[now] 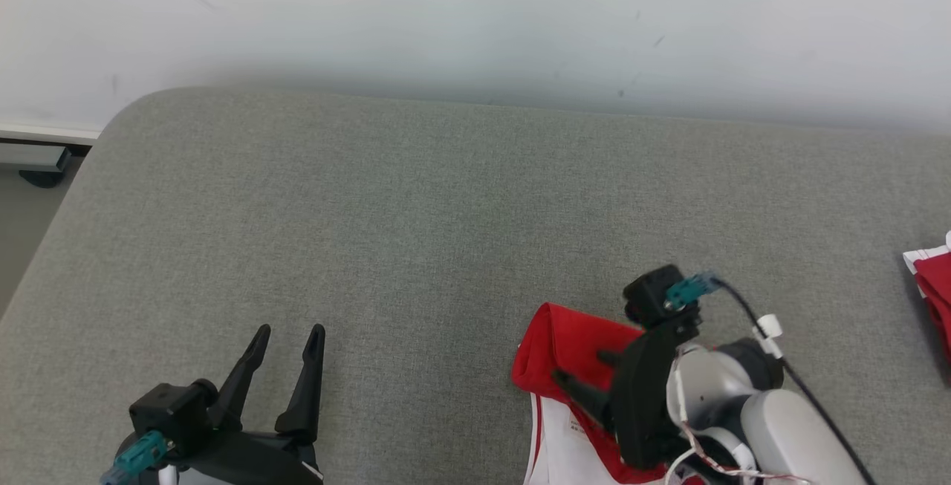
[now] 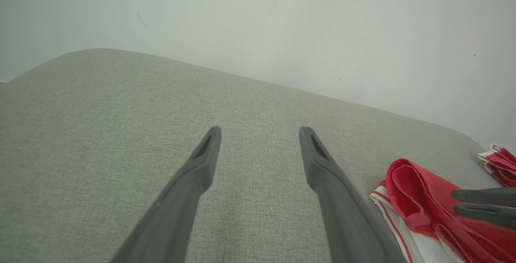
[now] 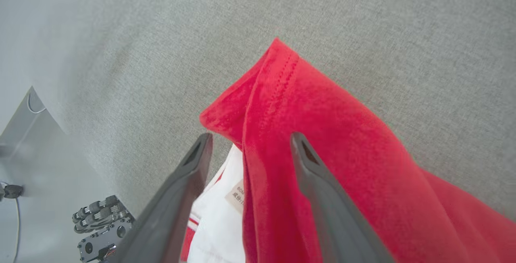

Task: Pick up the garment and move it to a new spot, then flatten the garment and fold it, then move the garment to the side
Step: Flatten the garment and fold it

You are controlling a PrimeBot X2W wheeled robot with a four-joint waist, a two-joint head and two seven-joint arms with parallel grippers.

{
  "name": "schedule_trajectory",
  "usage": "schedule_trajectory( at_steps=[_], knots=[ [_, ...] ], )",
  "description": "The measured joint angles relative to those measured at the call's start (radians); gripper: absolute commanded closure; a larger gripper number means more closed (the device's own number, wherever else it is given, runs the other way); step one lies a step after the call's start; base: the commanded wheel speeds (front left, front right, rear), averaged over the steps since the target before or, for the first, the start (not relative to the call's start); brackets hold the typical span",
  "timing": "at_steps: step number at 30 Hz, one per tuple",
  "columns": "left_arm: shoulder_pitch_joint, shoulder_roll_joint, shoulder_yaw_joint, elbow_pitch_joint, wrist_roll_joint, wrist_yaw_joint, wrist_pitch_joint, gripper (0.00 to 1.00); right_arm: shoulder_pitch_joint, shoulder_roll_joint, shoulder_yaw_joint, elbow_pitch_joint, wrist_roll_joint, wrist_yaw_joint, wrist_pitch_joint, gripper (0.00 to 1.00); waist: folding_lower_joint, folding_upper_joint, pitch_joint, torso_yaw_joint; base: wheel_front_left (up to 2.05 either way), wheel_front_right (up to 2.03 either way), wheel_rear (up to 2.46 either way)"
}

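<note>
Soft red cloth garment (image 3: 342,114), matt grey woven table cover (image 1: 371,210)

The left end effector (image 1: 290,333) sits low at the near left edge of the grey fabric-covered surface (image 1: 446,210), its dark fingers spread wide and pointing toward the far edge, while the right end effector (image 1: 579,366), on a pale forearm (image 1: 773,425) at the near edge, points left with fingers parted.

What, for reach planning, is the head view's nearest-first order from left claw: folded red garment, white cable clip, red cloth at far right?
1. Folded red garment, right of left claw.
2. White cable clip, farther right.
3. Red cloth, far right.
</note>
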State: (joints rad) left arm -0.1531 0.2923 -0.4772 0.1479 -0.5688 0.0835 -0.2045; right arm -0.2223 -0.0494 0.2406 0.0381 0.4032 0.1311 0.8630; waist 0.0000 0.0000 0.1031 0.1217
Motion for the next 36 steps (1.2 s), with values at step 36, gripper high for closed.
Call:
schedule_trajectory(
  at_steps=[36],
  knots=[
    [-0.006,0.012,-0.019,-0.010,-0.009,0.007,-0.004,0.00,0.300,-0.069,-0.211,-0.411,-0.183,0.000,-0.054,0.00,0.0000,0.0000,0.025,-0.050,0.00,0.00,0.00]
  ],
)
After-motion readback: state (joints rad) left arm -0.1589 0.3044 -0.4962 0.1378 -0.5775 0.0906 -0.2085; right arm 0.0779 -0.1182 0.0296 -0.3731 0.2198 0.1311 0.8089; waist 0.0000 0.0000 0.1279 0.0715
